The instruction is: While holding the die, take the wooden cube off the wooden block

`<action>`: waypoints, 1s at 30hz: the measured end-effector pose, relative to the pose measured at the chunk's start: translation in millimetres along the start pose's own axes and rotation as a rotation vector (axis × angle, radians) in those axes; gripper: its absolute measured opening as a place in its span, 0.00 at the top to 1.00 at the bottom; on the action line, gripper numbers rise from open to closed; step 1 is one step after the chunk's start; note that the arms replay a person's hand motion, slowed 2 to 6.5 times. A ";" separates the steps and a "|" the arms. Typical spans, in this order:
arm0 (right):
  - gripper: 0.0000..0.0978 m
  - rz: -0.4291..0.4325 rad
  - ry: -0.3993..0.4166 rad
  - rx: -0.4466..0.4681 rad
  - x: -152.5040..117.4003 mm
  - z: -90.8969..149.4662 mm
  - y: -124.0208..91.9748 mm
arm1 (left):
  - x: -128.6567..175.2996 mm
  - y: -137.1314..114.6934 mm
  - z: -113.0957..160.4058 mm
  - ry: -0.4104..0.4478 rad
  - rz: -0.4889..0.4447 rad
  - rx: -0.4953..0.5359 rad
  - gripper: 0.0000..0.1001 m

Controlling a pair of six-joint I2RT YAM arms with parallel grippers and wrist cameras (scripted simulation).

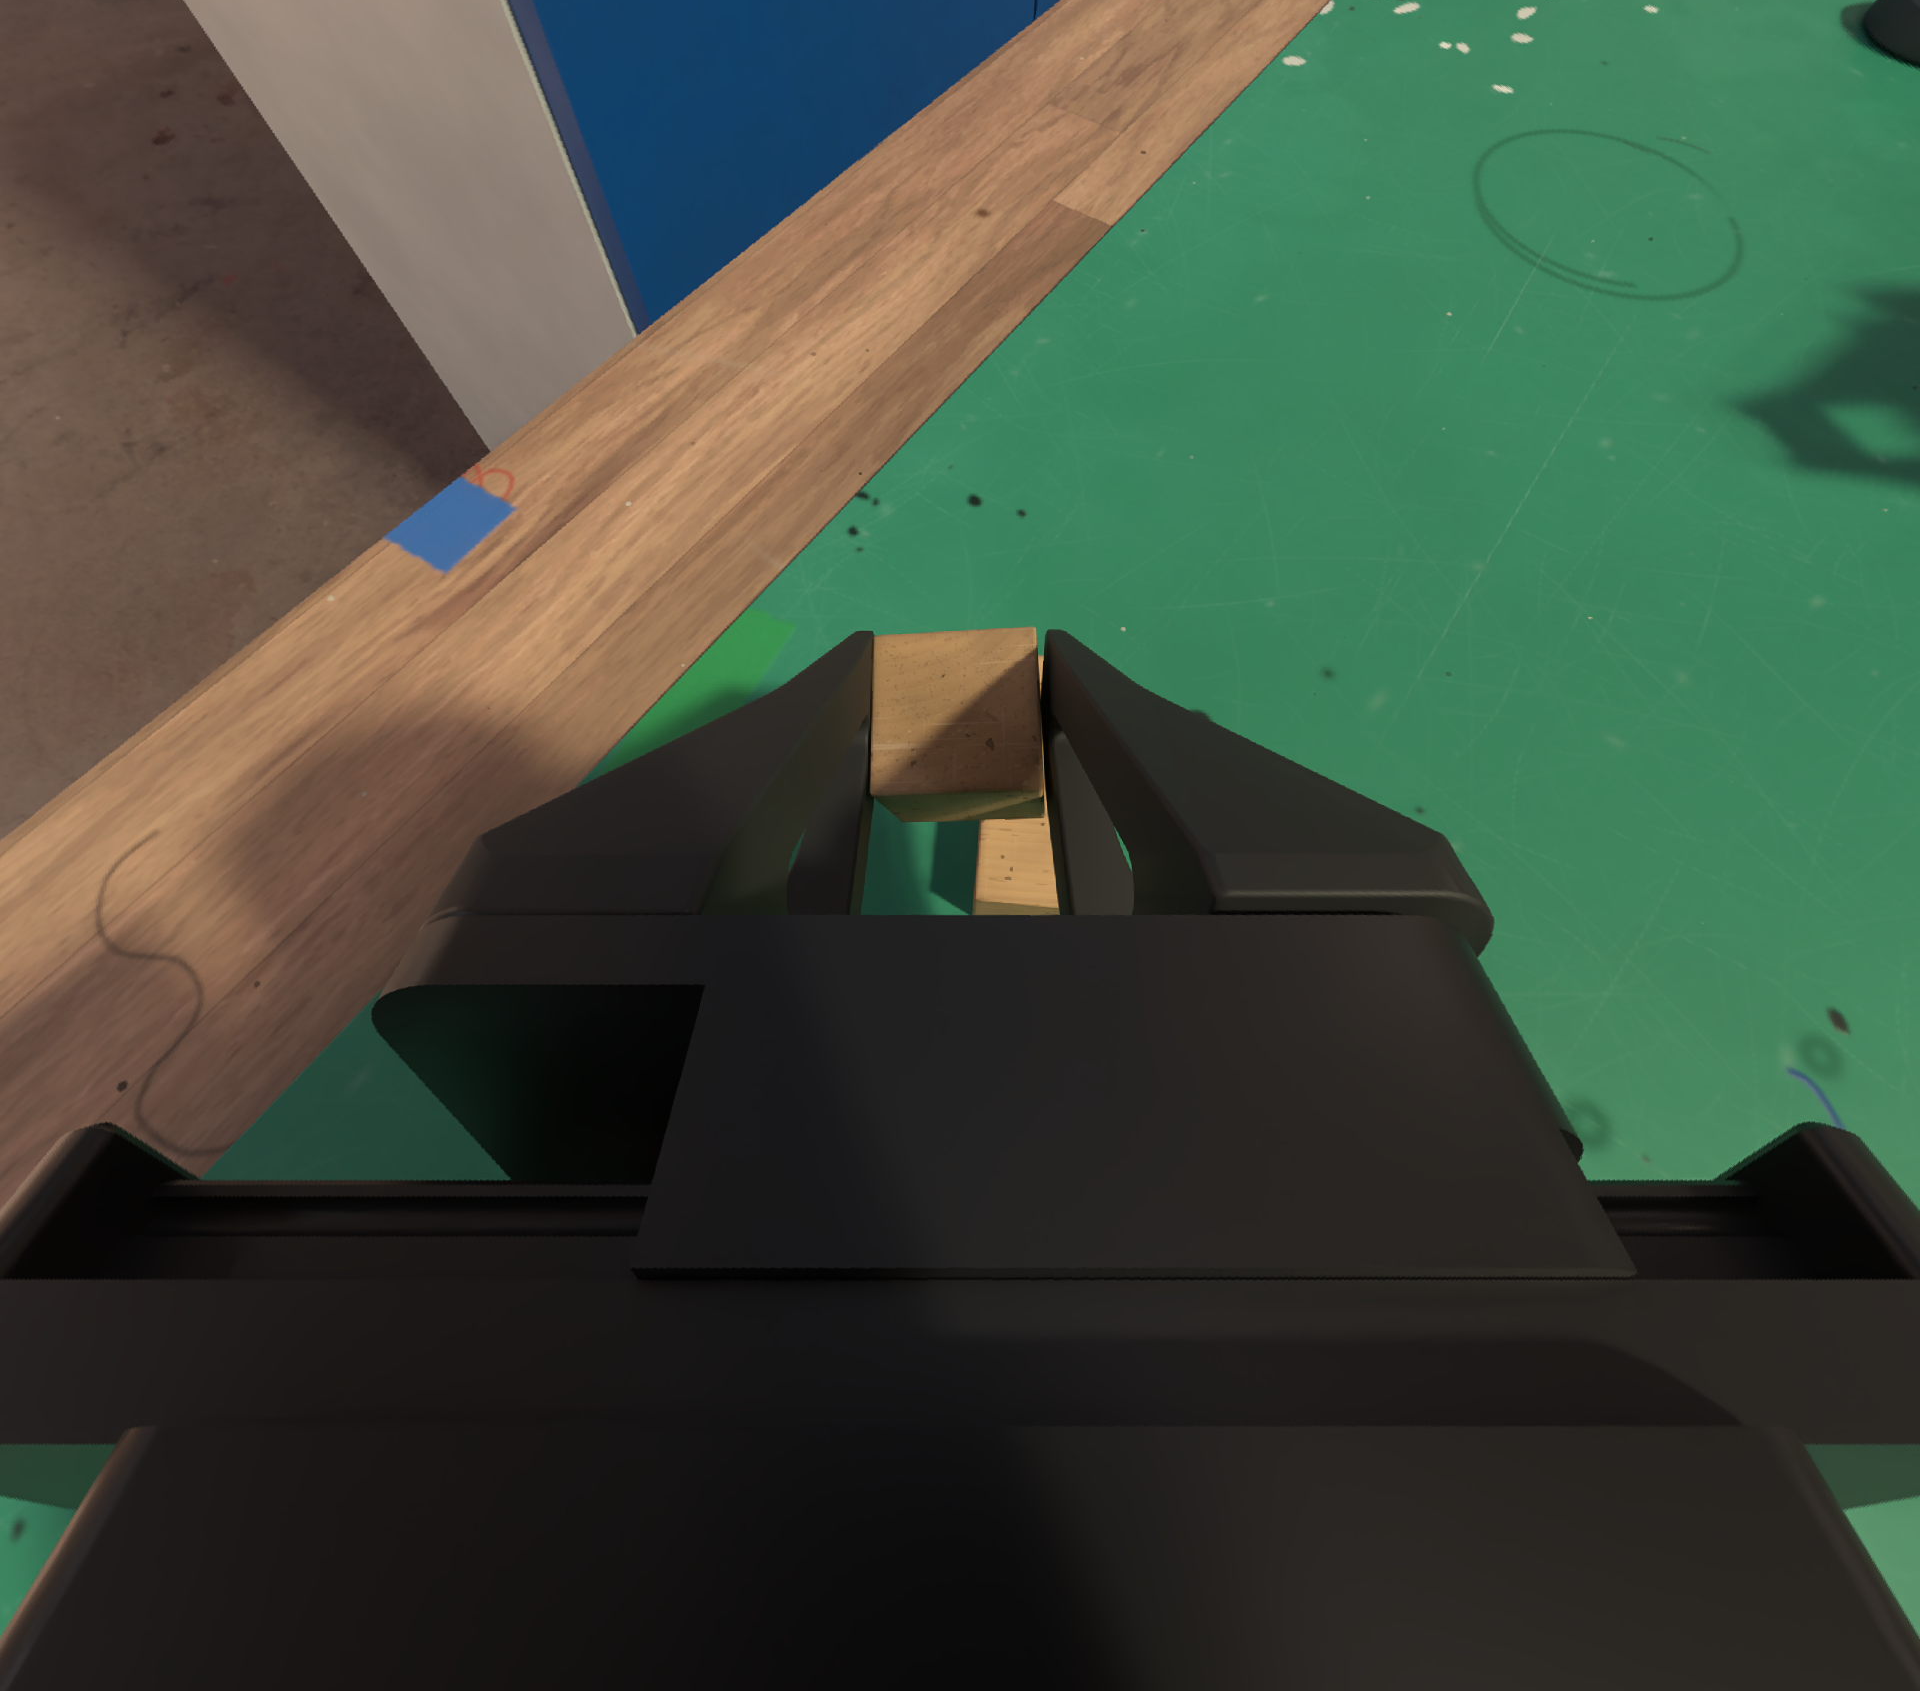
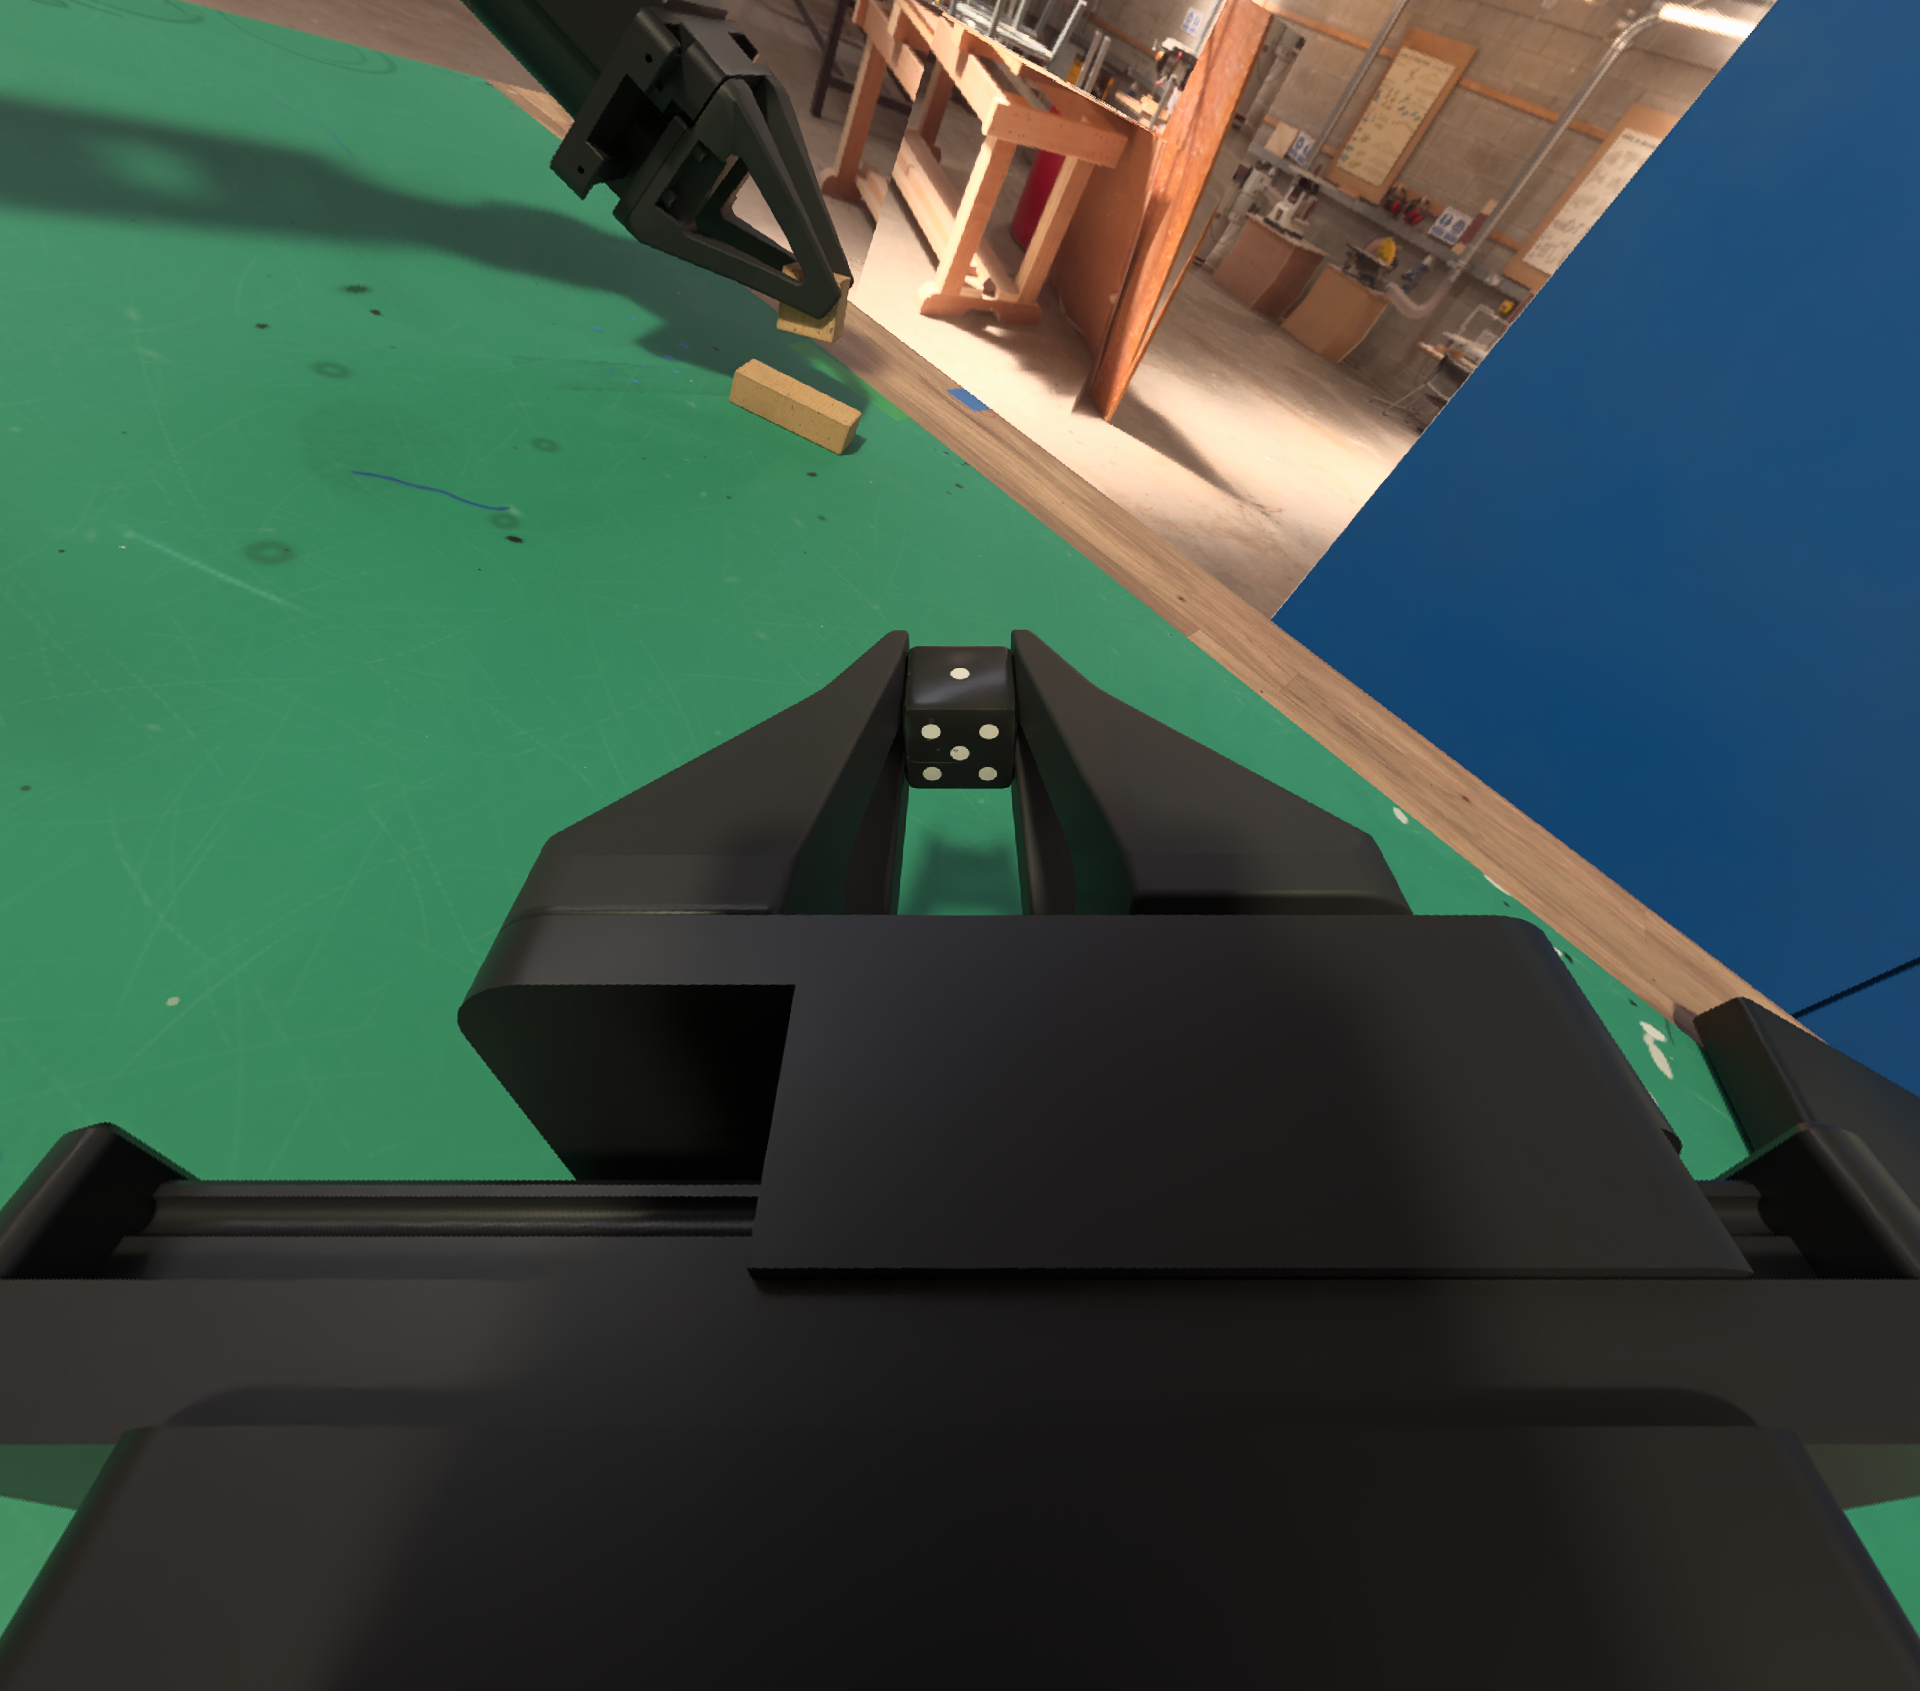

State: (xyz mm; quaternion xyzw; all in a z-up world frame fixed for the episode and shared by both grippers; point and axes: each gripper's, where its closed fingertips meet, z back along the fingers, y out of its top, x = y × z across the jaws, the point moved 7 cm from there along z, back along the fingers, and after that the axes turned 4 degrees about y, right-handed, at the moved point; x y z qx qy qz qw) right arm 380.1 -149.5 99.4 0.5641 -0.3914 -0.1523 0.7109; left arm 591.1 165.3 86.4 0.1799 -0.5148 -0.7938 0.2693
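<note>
in the left wrist view the left claw (image 1: 956,654) is clamped on the wooden cube (image 1: 954,722), its two fingers flat against opposite side faces, and the cube is lifted clear above the wooden block (image 1: 1016,864), which lies on the green counter (image 1: 1351,498) near its wood-trimmed edge. the cube looks light, stiff and square-faced, so a hold on parallel faces seems right, though smooth wood may slip if the grip is slack. in the right wrist view the right claw (image 2: 960,654) is closed narrow on the die (image 2: 958,716), held above the counter just inside the same wooden edge; it looks small, hard and glossy, best pinched across flat faces. farther off, the left claw (image 2: 821,291) carries the cube (image 2: 810,320) apart from the block (image 2: 795,405).
</note>
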 end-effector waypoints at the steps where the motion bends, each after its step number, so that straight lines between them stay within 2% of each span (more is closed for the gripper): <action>1: 0.84 0.000 0.000 0.000 0.0 0.0 0.0 | 0.0 -0.1 0.0 0.000 -0.001 0.000 0.73; 17: 0.84 0.002 0.001 -0.001 -0.2 -0.3 -0.1 | 2.4 -0.3 -1.9 -0.004 -0.023 -0.018 0.73; 30: 0.84 0.004 0.002 -0.002 -0.2 -0.3 -0.1 | 10.1 -4.1 -10.5 0.029 -0.118 -0.096 0.73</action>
